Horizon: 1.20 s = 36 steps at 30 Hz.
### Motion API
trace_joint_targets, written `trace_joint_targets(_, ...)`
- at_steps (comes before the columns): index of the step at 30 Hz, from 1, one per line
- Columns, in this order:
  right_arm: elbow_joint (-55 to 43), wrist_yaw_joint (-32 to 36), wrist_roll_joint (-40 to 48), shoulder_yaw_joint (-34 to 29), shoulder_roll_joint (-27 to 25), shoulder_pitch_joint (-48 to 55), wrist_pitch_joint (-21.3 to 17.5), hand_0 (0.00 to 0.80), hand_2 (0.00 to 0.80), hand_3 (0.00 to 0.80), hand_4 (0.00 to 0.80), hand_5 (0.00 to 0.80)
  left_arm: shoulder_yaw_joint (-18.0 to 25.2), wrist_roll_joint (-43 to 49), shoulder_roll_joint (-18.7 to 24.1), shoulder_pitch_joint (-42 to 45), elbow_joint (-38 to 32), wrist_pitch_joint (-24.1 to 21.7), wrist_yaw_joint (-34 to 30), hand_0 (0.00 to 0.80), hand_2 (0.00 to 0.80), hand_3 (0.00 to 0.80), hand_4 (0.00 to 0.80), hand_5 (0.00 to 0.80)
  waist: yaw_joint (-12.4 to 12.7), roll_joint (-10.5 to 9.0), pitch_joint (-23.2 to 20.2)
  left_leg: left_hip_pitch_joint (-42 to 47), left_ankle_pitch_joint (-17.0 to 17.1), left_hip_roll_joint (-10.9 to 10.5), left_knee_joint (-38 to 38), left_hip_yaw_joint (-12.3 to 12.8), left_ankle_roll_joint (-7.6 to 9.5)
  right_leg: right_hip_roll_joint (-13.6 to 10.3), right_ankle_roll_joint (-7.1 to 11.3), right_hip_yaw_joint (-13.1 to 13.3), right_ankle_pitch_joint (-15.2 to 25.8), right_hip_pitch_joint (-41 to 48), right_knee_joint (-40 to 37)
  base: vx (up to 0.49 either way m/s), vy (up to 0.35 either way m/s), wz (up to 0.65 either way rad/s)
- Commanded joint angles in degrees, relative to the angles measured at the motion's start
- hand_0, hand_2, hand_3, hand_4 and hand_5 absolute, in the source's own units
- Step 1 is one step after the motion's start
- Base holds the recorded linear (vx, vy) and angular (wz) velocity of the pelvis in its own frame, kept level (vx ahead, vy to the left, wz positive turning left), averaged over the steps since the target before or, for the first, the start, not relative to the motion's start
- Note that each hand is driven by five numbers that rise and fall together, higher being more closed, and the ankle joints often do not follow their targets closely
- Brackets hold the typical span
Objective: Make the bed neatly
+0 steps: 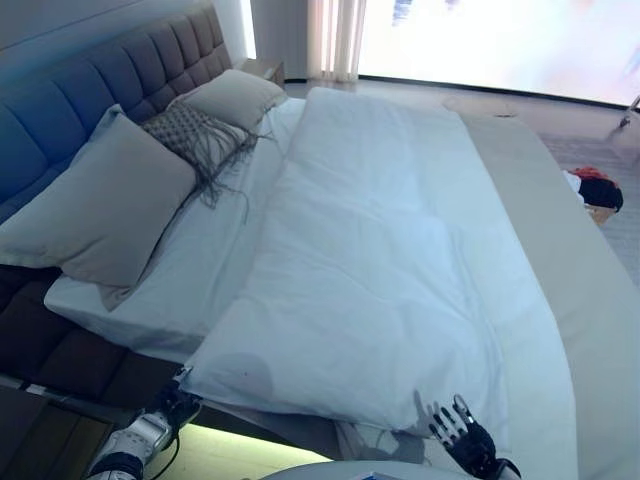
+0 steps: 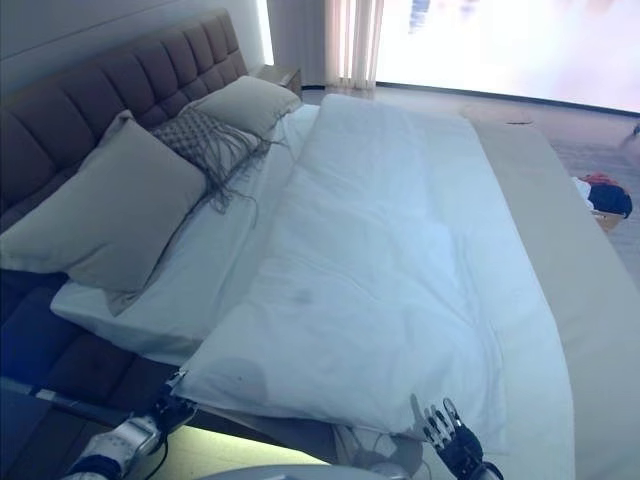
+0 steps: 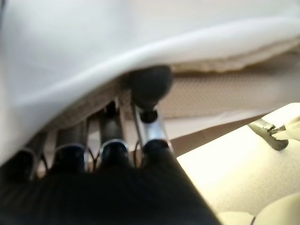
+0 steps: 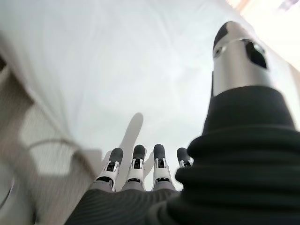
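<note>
At the bed's near edge, the left hand grips the duvet's edge and the right hand's fingers (image 4: 136, 161) extend straight by the duvet (image 1: 380, 260).

Beyond the foot of the bed you see a small heap of red and dark things (image 1: 596, 189) lying on the floor (image 1: 590, 140). A pale curtain (image 1: 336, 38) hangs at the bright window (image 1: 500, 40), and a wooden nightstand (image 1: 265, 70) stands beside the headboard's far end.

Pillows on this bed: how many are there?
3: a large beige pillow nearest the robot, a fringed woven pillow behind it, and a beige pillow farthest, all by the headboard. Others may hide beneath the duvet.
</note>
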Motion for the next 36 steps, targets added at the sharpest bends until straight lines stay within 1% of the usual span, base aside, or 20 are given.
trace_joint_targets(1,-5.4,-0.8,-0.1,-1.3,0.0,-1.1,-0.7,0.000,0.000,0.000,0.000,0.000,13.4,-3.3,9.0,-3.5,-4.1,-12.7,-0.2,0.800,0.800,0.800,0.800,0.800,3.7,1.87,-1.1,-3.4,-2.5,-4.1,4.3,-1.4,6.80,-4.3,1.52,-3.3,-2.0,-3.2,12.4,-0.167,0.045,-0.33)
trace_joint_targets(4,-7.0,-0.8,1.7,0.5,0.4,-0.1,-2.0,0.000,0.000,0.000,0.000,0.000,10.5,-3.8,7.6,-4.3,-5.8,-14.3,1.0,0.800,0.800,0.800,0.800,0.800,3.2,1.30,-0.9,-4.5,-1.3,-5.1,3.9,-2.3,7.99,2.5,-0.23,-2.6,-3.9,-5.4,16.7,-0.171,-0.007,-0.19)
trace_joint_targets(6,-10.4,-1.7,2.7,2.1,-0.1,0.7,-2.6,0.000,0.000,0.000,0.000,0.000,8.1,-5.3,7.1,-5.1,-7.2,-15.4,2.7,0.800,0.800,0.800,0.800,0.800,3.1,0.74,-0.2,-6.5,-0.7,-6.2,5.3,-4.2,7.76,6.9,-2.97,-1.3,-5.5,-5.6,15.3,-0.214,-0.074,-0.12)
trace_joint_targets(7,-11.0,-1.9,2.9,2.6,-0.3,0.8,-2.9,0.000,0.000,0.000,0.000,0.000,7.6,-6.0,7.1,-5.4,-7.2,-15.7,2.9,0.800,0.800,0.800,0.800,0.800,3.1,0.62,0.2,-7.3,-0.9,-6.4,6.5,-5.0,7.53,7.4,-3.65,-1.2,-6.0,-5.5,14.6,-0.213,-0.116,0.10)
trace_joint_targets(9,-11.7,-4.6,3.8,4.8,-1.2,-0.2,-4.4,0.000,0.000,0.000,0.000,0.000,6.3,-7.6,5.6,-6.3,-8.6,-15.7,3.3,0.800,0.800,0.800,0.800,0.800,3.6,0.86,1.3,-8.5,1.4,-7.1,5.5,-7.4,6.47,9.0,-5.00,-0.4,-6.4,-3.9,11.2,-0.159,-0.084,0.32)
trace_joint_targets(10,-12.2,-5.9,4.3,5.5,-1.6,-0.7,-4.7,0.000,0.000,0.000,0.000,0.000,6.1,-6.8,4.9,-6.8,-8.7,-15.8,3.7,0.800,0.800,0.800,0.800,0.800,3.7,0.99,1.8,-9.4,2.3,-7.2,5.6,-7.6,5.77,9.3,-5.26,-0.2,-6.5,-2.9,9.6,-0.153,-0.013,0.42)
trace_joint_targets(12,-12.6,-7.7,5.5,5.8,-2.2,-1.5,-5.7,0.000,0.000,0.000,0.000,0.000,4.0,-7.4,3.9,-8.7,-7.8,-15.6,4.0,0.800,0.800,0.800,0.800,0.800,3.6,1.27,2.6,-12.9,3.7,-6.7,7.7,-6.1,4.39,9.7,-6.04,-0.5,-6.9,-1.7,7.5,-0.209,0.041,0.34)
trace_joint_targets(13,-11.8,-7.5,6.8,5.9,-2.7,-1.7,-6.4,0.000,0.000,0.000,0.000,0.000,3.0,-7.7,3.3,-9.5,-7.4,-15.6,4.0,0.800,0.800,0.800,0.800,0.800,3.3,1.15,2.9,-14.5,4.2,-5.7,9.8,-5.5,3.84,9.4,-6.47,-0.7,-6.8,-1.7,7.0,-0.205,0.047,0.32)
trace_joint_targets(16,-11.0,-7.0,7.7,4.8,-2.7,-1.6,-6.2,0.000,0.000,0.000,0.000,0.000,2.5,-8.2,2.1,-9.2,-7.1,-15.0,3.3,0.800,0.800,0.800,0.800,0.800,2.3,0.68,3.0,-15.0,4.5,-2.0,14.4,-6.1,2.78,8.3,-7.14,-0.9,-7.2,-1.8,8.0,-0.079,0.076,0.36)
trace_joint_targets(19,-12.1,-7.0,6.3,2.4,-2.9,-0.1,-3.8,0.000,0.000,0.000,0.000,0.000,3.3,-9.4,1.3,-7.1,-5.6,-14.8,1.5,0.800,0.800,0.800,0.800,0.800,0.3,1.43,2.2,-12.5,9.1,4.4,13.7,-7.0,1.04,7.8,-7.38,-0.3,-8.3,-2.5,10.0,0.035,0.267,0.05)
trace_joint_targets(20,-12.2,-6.5,6.2,1.5,-2.9,0.3,-3.2,0.000,0.000,0.000,0.000,0.000,3.4,-9.9,1.0,-6.9,-4.7,-14.9,0.8,0.800,0.800,0.800,0.800,0.800,-0.2,2.10,1.9,-11.6,11.2,6.4,12.5,-7.3,0.31,7.5,-7.24,-0.2,-9.0,-2.8,10.9,0.050,0.358,0.10)
trace_joint_targets(23,-12.1,-4.3,5.2,-0.7,-3.4,0.8,-1.9,0.000,0.000,0.000,0.000,0.000,4.1,-10.6,0.2,-6.7,-4.0,-14.7,0.1,0.800,0.800,0.800,0.800,0.800,-1.4,3.91,1.4,-9.3,14.3,10.4,9.7,-8.3,-1.44,5.3,-6.58,0.1,-10.7,-3.9,13.8,0.051,0.456,0.05)
trace_joint_targets(24,-12.4,-4.4,5.1,-0.9,-3.6,0.3,-1.6,0.000,0.000,0.000,0.000,0.000,4.4,-10.5,-0.1,-6.5,-4.1,-14.7,0.0,0.800,0.800,0.800,0.800,0.800,-1.8,4.77,1.4,-8.0,14.3,11.2,8.8,-8.7,-2.05,3.6,-5.75,0.6,-11.2,-4.4,15.0,0.067,0.526,-0.03)
trace_joint_targets(26,-13.2,-5.0,5.5,-1.0,-3.9,-0.5,-1.1,0.000,0.000,0.000,0.000,0.000,4.9,-11.2,-0.3,-6.1,-4.3,-14.4,-0.1,0.800,0.800,0.800,0.800,0.800,-2.3,6.07,1.4,-6.1,12.9,11.4,7.7,-8.3,-2.52,1.1,-4.48,1.5,-11.7,-5.2,16.8,0.073,0.518,-0.01)
trace_joint_targets(27,-12.9,-4.6,5.2,-1.5,-3.8,-0.7,-1.0,0.000,0.000,0.000,0.000,0.000,5.4,-12.0,-0.1,-6.0,-4.1,-13.7,-0.3,0.800,0.800,0.800,0.800,0.800,-2.6,6.63,1.5,-5.6,10.8,10.8,8.0,-7.4,-2.56,-1.2,-3.41,2.1,-11.7,-5.4,17.6,0.069,0.434,0.03)
trace_joint_targets(28,-12.6,-4.4,5.1,-1.7,-3.7,-0.9,-0.9,0.000,0.000,0.000,0.000,0.000,5.7,-12.2,0.0,-6.1,-3.9,-13.2,-0.3,0.800,0.800,0.800,0.800,0.800,-2.7,6.80,1.4,-5.6,9.6,10.4,8.4,-6.8,-2.51,-2.3,-2.88,2.3,-11.5,-5.3,17.7,0.096,0.464,0.05)
trace_joint_targets(29,-12.2,-4.1,5.0,-1.9,-3.3,-1.3,-0.7,0.000,0.000,0.000,0.000,0.000,6.1,-12.6,0.6,-6.3,-3.6,-12.3,0.3,0.800,0.800,0.800,0.800,0.800,-2.9,6.85,1.3,-5.5,6.5,9.4,9.4,-5.3,-2.21,-4.4,-1.81,2.4,-10.8,-4.9,17.7,0.077,0.363,0.05)
trace_joint_targets(31,-13.3,-4.3,6.1,-1.4,-2.1,-1.4,-0.7,0.000,0.000,0.000,0.000,0.000,5.8,-11.2,1.6,-7.8,-3.0,-11.7,1.8,0.800,0.800,0.800,0.800,0.800,-3.2,6.12,1.0,-5.7,2.4,7.3,11.2,-2.7,-1.25,-7.5,-0.15,1.7,-8.5,-3.9,16.3,0.061,0.343,0.13)
trace_joint_targets(34,-15.5,-5.6,6.8,0.1,-1.3,-1.8,0.4,0.000,0.000,0.000,0.000,0.000,5.8,-9.7,3.9,-9.9,-0.9,-11.5,3.3,0.800,0.800,0.800,0.800,0.800,-3.2,5.29,1.1,-6.1,-2.0,4.4,13.4,-2.8,0.29,-11.1,1.21,1.9,-5.1,-4.1,14.5,0.029,0.324,-0.05)
trace_joint_targets(36,-16.8,-5.6,5.9,0.5,-1.1,-1.9,0.8,0.000,0.000,0.000,0.000,0.000,6.5,-8.2,5.8,-10.2,1.0,-10.9,3.6,0.800,0.800,0.800,0.800,0.800,-3.4,5.03,1.5,-5.9,-3.9,1.6,13.8,-2.6,1.75,-13.6,2.22,3.3,0.3,-5.5,14.1,-0.024,0.348,-0.23)
